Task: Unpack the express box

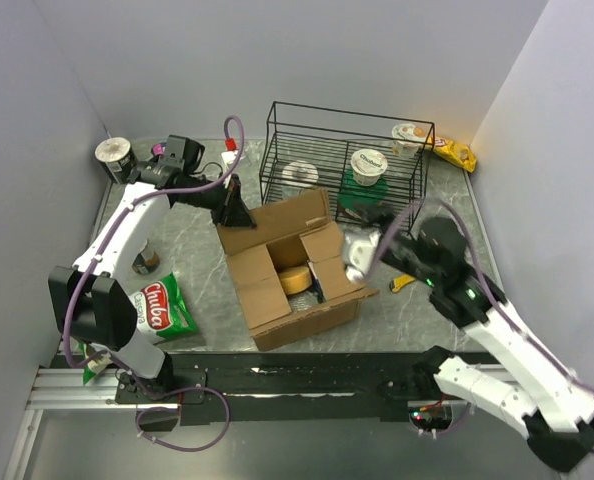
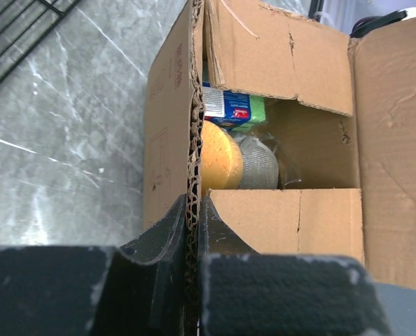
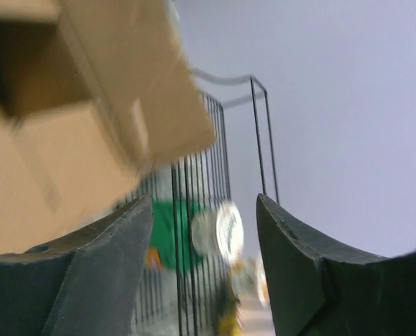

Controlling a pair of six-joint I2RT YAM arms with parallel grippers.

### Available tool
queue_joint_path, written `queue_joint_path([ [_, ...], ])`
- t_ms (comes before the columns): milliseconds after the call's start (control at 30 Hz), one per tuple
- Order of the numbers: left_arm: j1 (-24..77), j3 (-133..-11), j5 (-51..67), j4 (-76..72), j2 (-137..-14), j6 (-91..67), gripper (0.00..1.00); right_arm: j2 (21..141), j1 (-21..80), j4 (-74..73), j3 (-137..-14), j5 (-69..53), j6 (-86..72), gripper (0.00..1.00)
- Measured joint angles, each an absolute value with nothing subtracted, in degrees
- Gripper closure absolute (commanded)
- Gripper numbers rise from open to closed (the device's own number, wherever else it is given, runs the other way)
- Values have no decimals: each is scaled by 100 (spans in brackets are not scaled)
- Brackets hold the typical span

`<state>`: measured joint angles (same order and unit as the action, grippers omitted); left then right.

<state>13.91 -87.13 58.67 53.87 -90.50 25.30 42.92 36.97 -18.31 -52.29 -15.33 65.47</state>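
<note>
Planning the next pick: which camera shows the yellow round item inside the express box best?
Left wrist: the yellow round item sits close up inside the express box, next to a blue-green packet. Top external shows it small; right wrist shows blurred cardboard and the wire rack.

White arms [image 1: 117,238] — black fingers [image 2: 159,241], purple cables [image 1: 240,130]
</note>
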Motion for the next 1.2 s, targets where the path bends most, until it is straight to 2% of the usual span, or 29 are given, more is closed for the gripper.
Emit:
queue_joint_path([
  [167,1391,-8595,5931,5306,-9021,2263,99,5638,3811,-1275,-5774,-2045,5881,53],
  [267,1391,-8547,5887,5271,-8971,2110,99,6270,3970,-1444,-5795,-2469,5732,56],
  [633,1369,-8506,5714,5271,-8613,1570,99,6890,4230,-2797,-6119,-3667,5863,69],
  [933,1188,-8433,5811,5076,-8510,1247,99,8486,4600,-3210,-6845,-3983,5889,73],
  [1200,1105,-8173,5706,4495,-8514,742,99,8615,5177,-3743,-8626,-3848,5721,72],
])
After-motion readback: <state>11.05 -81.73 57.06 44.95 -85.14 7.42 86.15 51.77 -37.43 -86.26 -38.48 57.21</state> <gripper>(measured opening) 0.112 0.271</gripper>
